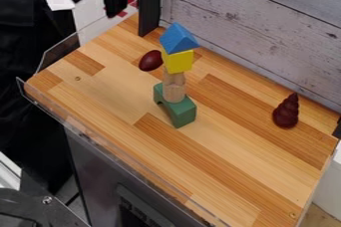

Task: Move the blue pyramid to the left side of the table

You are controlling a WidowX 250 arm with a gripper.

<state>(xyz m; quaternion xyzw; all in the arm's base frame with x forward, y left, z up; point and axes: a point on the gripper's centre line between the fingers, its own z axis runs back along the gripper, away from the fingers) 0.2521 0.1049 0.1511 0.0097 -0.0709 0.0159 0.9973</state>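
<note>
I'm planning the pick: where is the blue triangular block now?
In the camera view's upper middle, the blue triangular block sits on the yellow block, with the dark red egg-shaped piece to its lower left.

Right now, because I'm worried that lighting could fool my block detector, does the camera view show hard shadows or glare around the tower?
Camera view: soft, fairly even light on the tabletop; no hard-edged shadow beside the green block; no strong glare on the blue block; thin pale lines along the clear guard.
</note>
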